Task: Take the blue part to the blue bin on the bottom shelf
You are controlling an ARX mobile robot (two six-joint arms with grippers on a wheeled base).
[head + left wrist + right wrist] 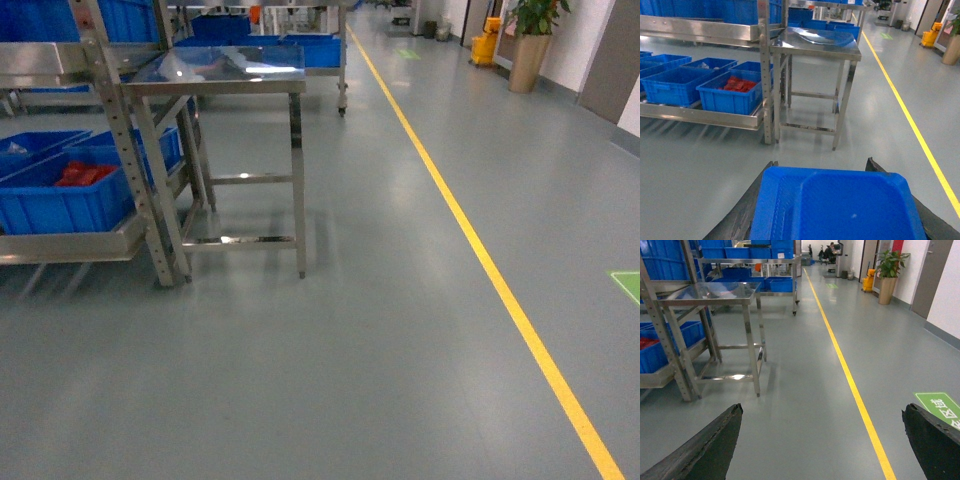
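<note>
Left gripper [837,200] clamping blue part [835,205], carrying it well above floor. Right gripper [822,440] hanging wide open, empty. Facing bottom shelf [705,116] ahead-left, well apart; blue bin [732,95] sitting there, nearer left arm.

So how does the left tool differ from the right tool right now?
The left tool is closed around the blue part, while the right tool holds nothing. The left tool's gap is filled with blue plastic; the right tool's fingers stand wide apart with bare floor showing between them. Both have black fingers and face the steel table.
</note>
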